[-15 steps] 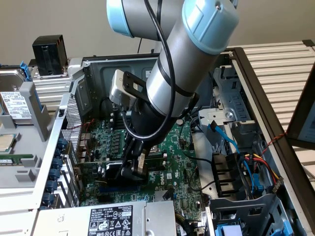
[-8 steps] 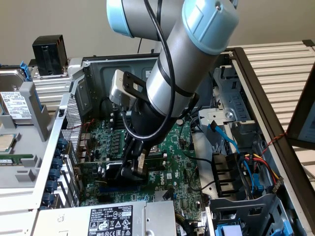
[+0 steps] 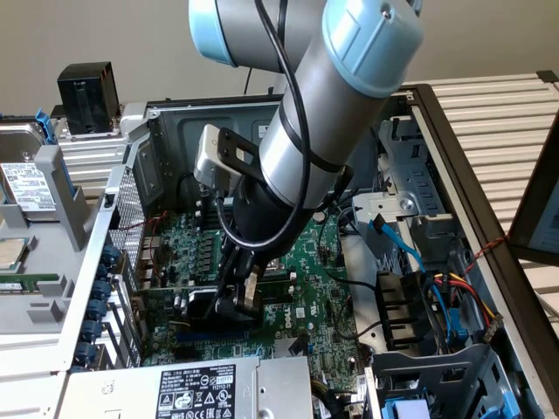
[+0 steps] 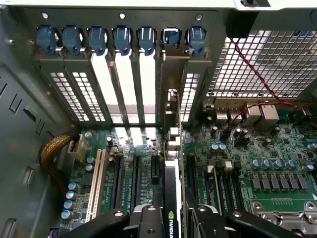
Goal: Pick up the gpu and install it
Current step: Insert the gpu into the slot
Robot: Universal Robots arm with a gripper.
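Gripper (image 4: 176, 224) is sitting closest to the wrist lens, its two black fingers (image 4: 148, 220) pinching the gpu (image 4: 171, 198) between them. Card is standing on edge, showing a black cooler face with a green logo, and running away from the lens toward the rear wall of the case. Its metal bracket (image 4: 171, 94) is lying against the row of slot openings, next to a line of blue latches (image 4: 99, 39). Expansion slots of the motherboard (image 4: 277, 163) are flanking the card, a white slot (image 4: 94, 183) among them. Cannot tell whether the card edge is sitting fully in its slot. Braided yellow cable (image 4: 52, 151) is curling by the case wall. Red wire (image 4: 255, 74) is crossing the mesh panel (image 4: 282, 54).

Exterior view: arm (image 3: 314, 131) is reaching down into the open computer case (image 3: 476, 209). Gripper (image 3: 234, 305) is clamping the gpu (image 3: 199, 304) low over the motherboard (image 3: 319, 262), toward the exterior view's left. Power supply (image 3: 188, 388) is lying near it, toward the lens. Blue cables (image 3: 397, 240) are hanging on the exterior view's right.
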